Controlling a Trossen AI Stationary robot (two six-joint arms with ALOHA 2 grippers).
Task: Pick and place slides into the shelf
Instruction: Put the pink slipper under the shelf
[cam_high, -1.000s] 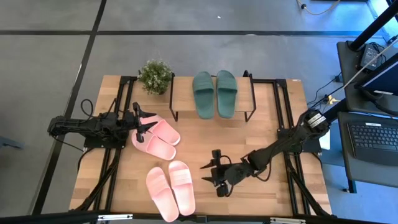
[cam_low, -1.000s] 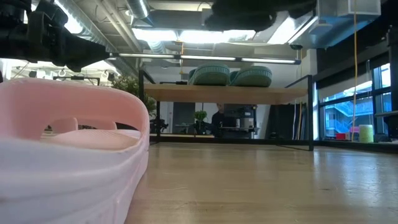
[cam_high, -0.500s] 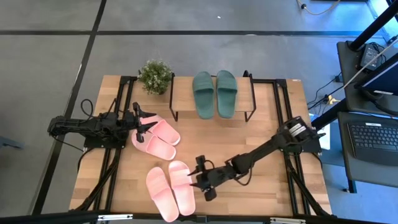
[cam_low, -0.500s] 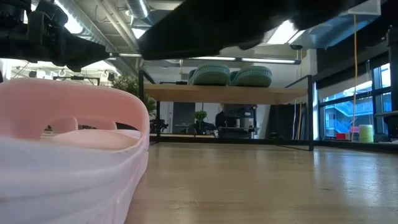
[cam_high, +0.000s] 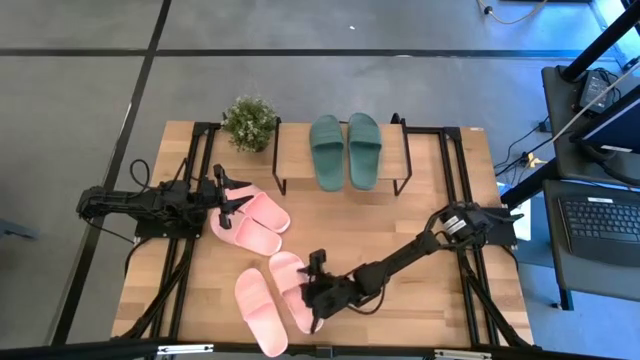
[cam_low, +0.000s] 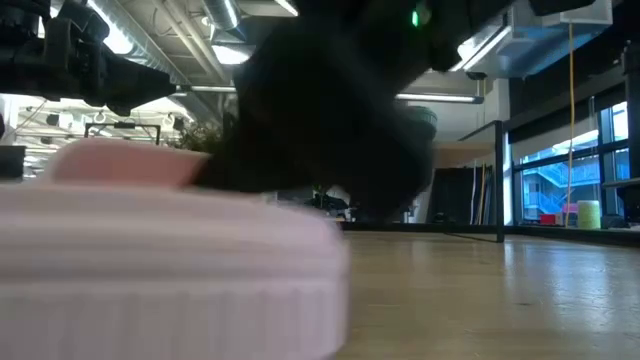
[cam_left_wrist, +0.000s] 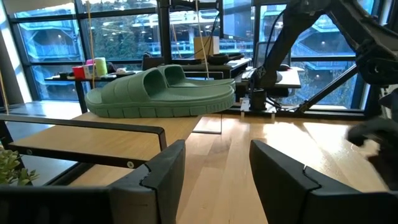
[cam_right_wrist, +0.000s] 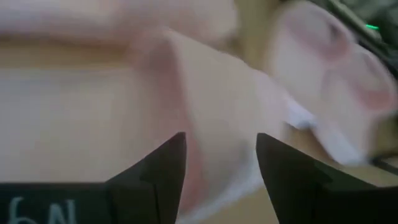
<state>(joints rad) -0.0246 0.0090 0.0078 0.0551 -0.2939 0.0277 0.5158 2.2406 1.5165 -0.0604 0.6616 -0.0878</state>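
1. Low in the frame of the high view, the right gripper (cam_high: 312, 300) sits at the right-hand slide of the near pink pair (cam_high: 274, 300). Its jaws stand parted with nothing between them, as the right wrist view shows: pink fills the space just ahead of the two dark fingers (cam_right_wrist: 160, 167).
2. That slide's long axis runs from upper left to lower right in the high view. The right arm comes in from the right, so the jaws seem to meet the slide across its width, at its outer edge. Whether they touch it I cannot tell.
3. The right arm is plainly the nearer one to this pair, so the grasp looks to be its job.
4. Farther up and to the left, the second pink pair (cam_high: 252, 222) lies on the wooden surface (cam_high: 430, 200), with the left gripper (cam_high: 228, 202) just beside it. Its jaws are parted and empty in the left wrist view.
5. At the top centre, the shelf (cam_high: 293, 150) carries the green pair (cam_high: 345, 150) side by side, toes pointing up the frame. Bare board shows left of them.
6. A small potted plant (cam_high: 249, 123) stands at the shelf's upper left corner.
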